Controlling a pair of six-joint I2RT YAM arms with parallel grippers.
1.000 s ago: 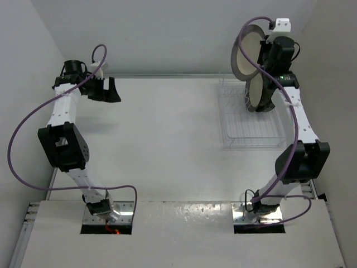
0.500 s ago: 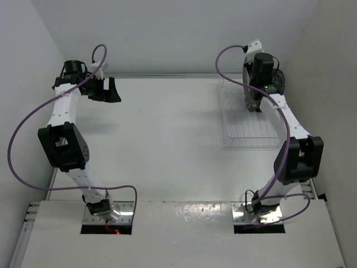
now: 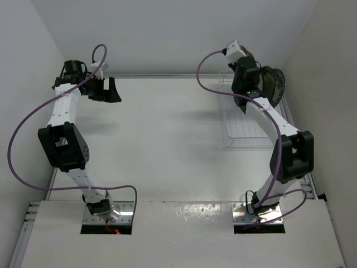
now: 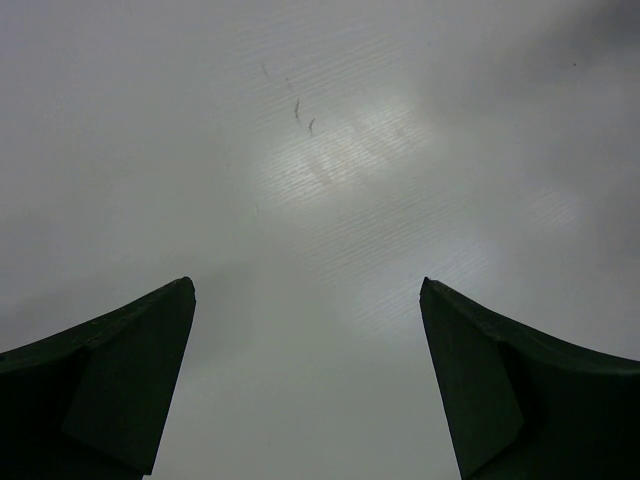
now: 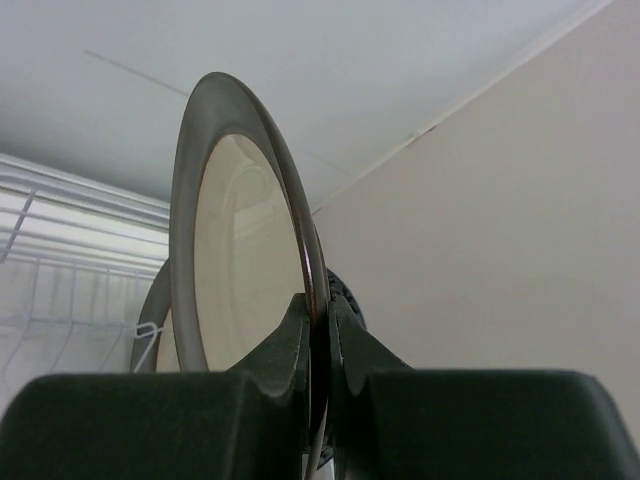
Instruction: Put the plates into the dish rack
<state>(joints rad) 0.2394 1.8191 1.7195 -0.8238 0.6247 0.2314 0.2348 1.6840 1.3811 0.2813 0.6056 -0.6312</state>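
The right gripper (image 5: 318,312) clamps the dark-grey-rimmed cream round plate (image 5: 235,260) by its edge, upright over the far end of the white wire dish rack (image 3: 245,131), apparently so it can drop between prongs beside another standing plate (image 5: 163,340), while the left gripper (image 4: 305,292) hangs spread, empty.

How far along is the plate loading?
Done: at least one grey-rimmed plate stands in the white wire dish rack. In hand: the right tool clamps a cream, dark-grey-rimmed plate on edge over the rack. Remaining: seating and releasing it. The left tool is open, empty.
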